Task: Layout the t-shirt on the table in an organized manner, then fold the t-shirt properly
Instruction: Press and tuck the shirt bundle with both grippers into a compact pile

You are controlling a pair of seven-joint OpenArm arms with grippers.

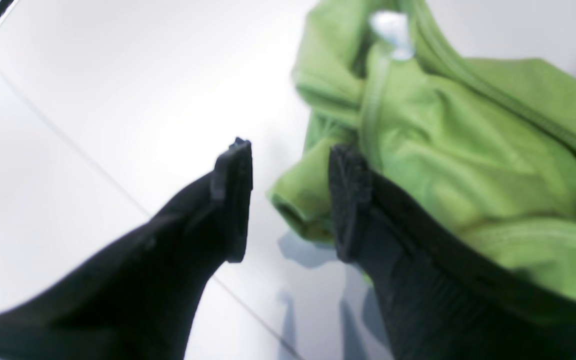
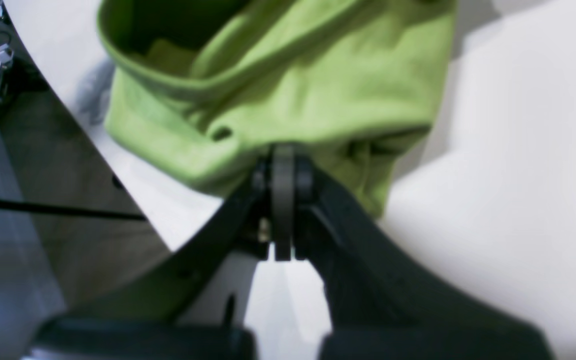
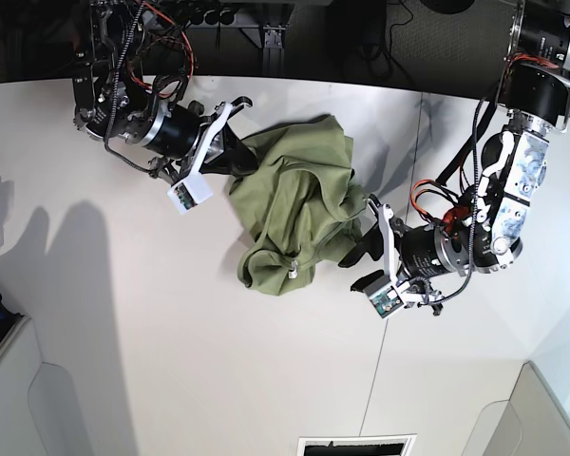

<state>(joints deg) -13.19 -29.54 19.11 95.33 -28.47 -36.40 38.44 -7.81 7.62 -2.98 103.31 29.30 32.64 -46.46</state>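
White bench [image 3: 171, 332], thin seam [image 3: 389, 323] across it. Crumpled t-shirt [image 3: 299, 204] toward far edge. Right claw [image 2: 283, 165] clamped on fabric; left claw [image 1: 290, 200] agape, empty, beside it.

One t-shirt [image 3: 299, 204] lies on the one white surface [image 3: 152, 313] — a single olive-green garment, bunched, with no second piece of clothing anywhere. It carries one small white tag [image 3: 292, 269], toward its 6 o'clock end in the base view. Two robot arms work over it, so two tools: the left tool [image 3: 372, 249] at about 4 o'clock of the shirt, the right tool [image 3: 230, 144] at about 10 o'clock. Each tool has two fingers, four in all. One thin dark seam line [image 3: 385, 323] crosses the surface.
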